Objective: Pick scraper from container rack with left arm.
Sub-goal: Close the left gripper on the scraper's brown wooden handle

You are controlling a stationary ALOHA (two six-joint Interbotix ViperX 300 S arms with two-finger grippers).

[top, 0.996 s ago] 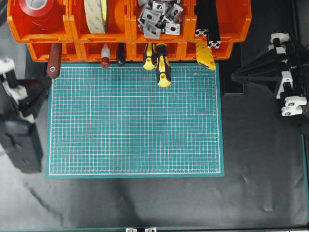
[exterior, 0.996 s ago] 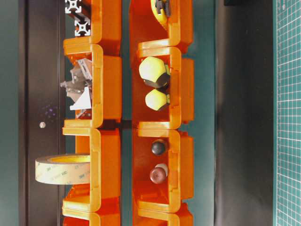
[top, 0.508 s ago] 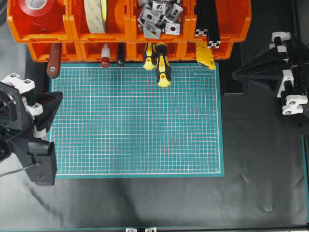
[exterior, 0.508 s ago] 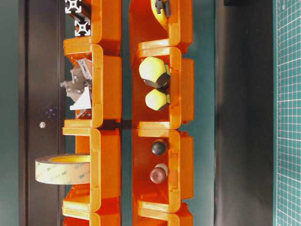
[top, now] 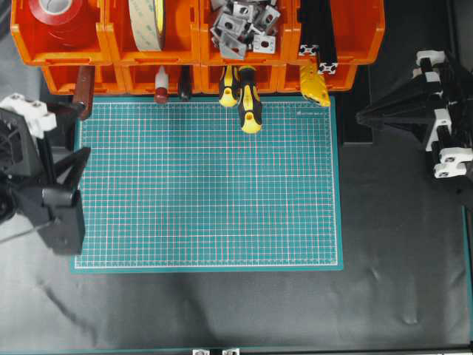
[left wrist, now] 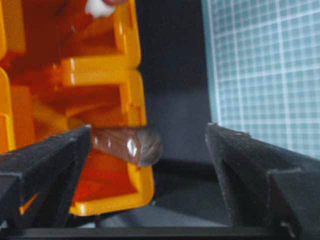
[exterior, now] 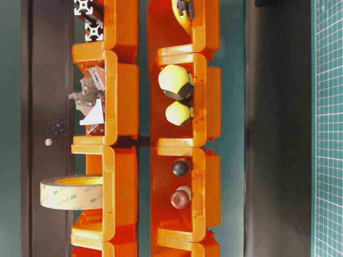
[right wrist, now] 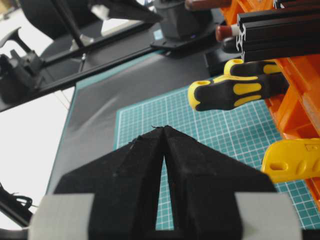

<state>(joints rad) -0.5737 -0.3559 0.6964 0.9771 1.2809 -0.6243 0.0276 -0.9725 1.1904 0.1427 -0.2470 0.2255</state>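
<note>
The reddish-brown wooden-handled scraper (left wrist: 127,145) sticks out of the lower left bin of the bright orange plastic container rack (left wrist: 127,95). The left arm's black pointed tool (left wrist: 150,155) stands spread wide, one finger on either side of the handle's rounded end, not touching it. The right tool (right wrist: 164,131), well apart from the rack, is pressed together.

– What do we see of our left arm (top: 44,185)?
– Black, blocky links, white plastic pieces near its wedge-shaped fingers (left wrist: 250,170).
– And our right arm (top: 432,111)?
– The same: matte black, white pieces, rough-edged pointed fingers (right wrist: 135,175).
</note>
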